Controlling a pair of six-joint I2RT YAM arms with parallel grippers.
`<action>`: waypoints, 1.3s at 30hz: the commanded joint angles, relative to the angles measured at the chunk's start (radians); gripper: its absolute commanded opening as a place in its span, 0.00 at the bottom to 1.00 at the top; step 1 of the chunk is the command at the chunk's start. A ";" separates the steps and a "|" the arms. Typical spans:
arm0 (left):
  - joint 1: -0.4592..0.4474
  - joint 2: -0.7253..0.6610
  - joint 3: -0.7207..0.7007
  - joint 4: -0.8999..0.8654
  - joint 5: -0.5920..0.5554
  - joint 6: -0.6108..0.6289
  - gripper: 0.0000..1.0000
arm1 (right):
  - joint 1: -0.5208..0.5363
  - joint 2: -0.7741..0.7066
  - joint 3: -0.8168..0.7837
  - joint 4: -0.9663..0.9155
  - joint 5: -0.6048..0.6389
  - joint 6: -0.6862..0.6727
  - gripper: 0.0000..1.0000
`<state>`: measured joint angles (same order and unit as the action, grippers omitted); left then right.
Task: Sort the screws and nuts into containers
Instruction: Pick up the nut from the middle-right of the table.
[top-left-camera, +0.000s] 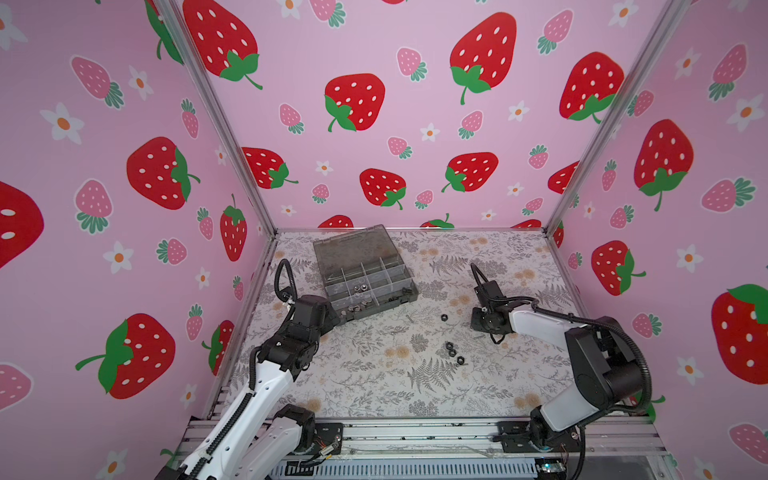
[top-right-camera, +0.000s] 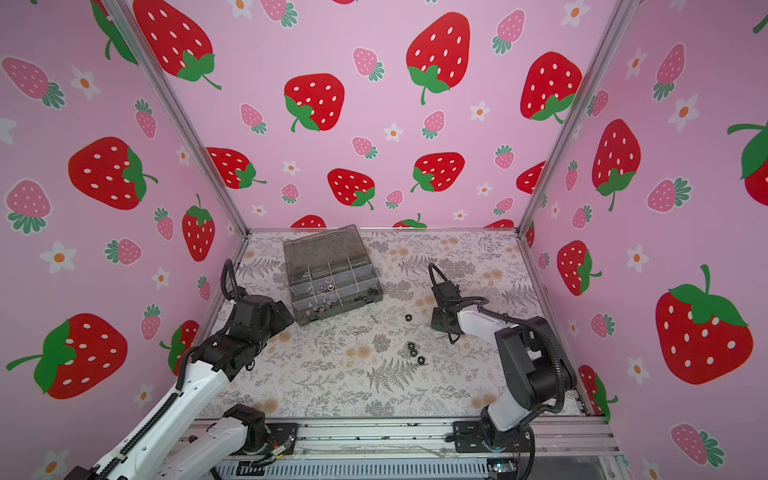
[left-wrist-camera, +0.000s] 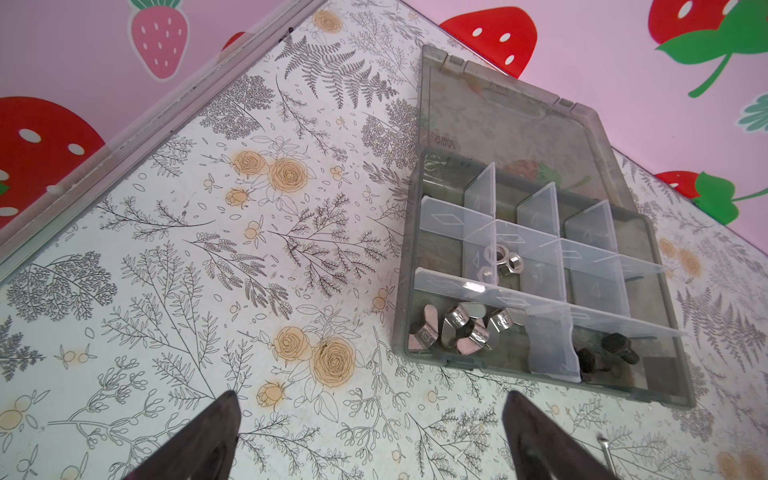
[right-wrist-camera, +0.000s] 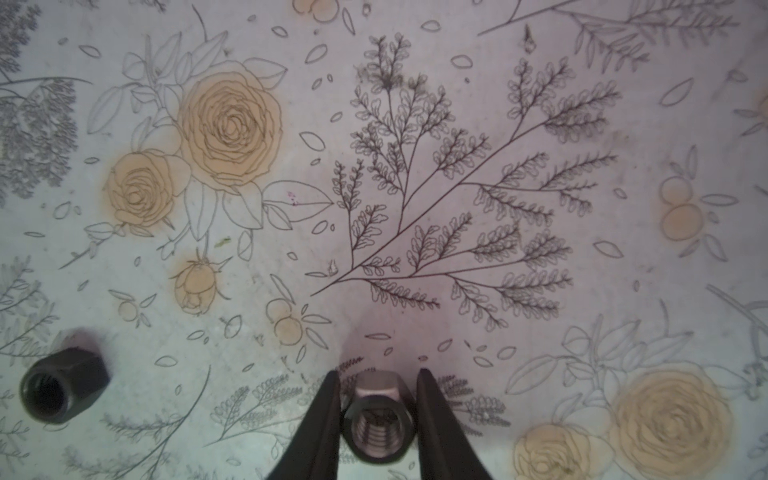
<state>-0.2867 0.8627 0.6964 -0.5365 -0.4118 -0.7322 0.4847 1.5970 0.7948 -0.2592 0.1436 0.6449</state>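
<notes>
**Silver nut** (right-wrist-camera: 378, 419): it rests on the surface (right-wrist-camera: 415, 124) with its threaded bore facing the wrist camera, well apart from the organiser box (top-left-camera: 382, 309), on the right arm's side. Your right tool (right-wrist-camera: 377, 371) is part open around it, with one finger beside each flank.

**Black hex nut** (right-wrist-camera: 62, 386): it lies loose on the surface, between the right tool and the organiser box.

**Three black hex nuts** (top-left-camera: 452, 353): you see them clustered on the surface, well apart from the box, on the side toward the arm bases.

**Thin silver screw** (top-left-camera: 409, 319): it lies on the surface near the box's front wall.

**Organiser box:** the lid (left-wrist-camera: 519, 124) is hinged open behind the compartments.
- The wing nuts (left-wrist-camera: 457, 328) fill the front-row corner compartment nearest your left tool (left-wrist-camera: 370, 399).
- The black bolts (left-wrist-camera: 606, 353) sit in the next compartment of that row.
- The silver nuts (left-wrist-camera: 503, 264) sit in a middle-row compartment.

**Left tool:** its fingers are spread wide and hold nothing, over bare surface just beside the box's corner.
</notes>
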 joint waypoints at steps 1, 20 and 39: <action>0.006 0.000 0.004 -0.023 -0.042 -0.030 0.99 | 0.013 0.050 -0.023 -0.065 -0.038 0.003 0.34; 0.006 0.067 0.063 -0.068 -0.067 -0.029 0.99 | 0.055 0.070 -0.011 -0.125 -0.007 0.015 0.30; 0.009 0.108 0.091 -0.095 -0.054 -0.026 0.99 | 0.141 0.032 0.183 -0.154 0.036 -0.008 0.19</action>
<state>-0.2848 0.9714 0.7387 -0.6033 -0.4374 -0.7383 0.5968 1.6157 0.9169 -0.3801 0.1654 0.6506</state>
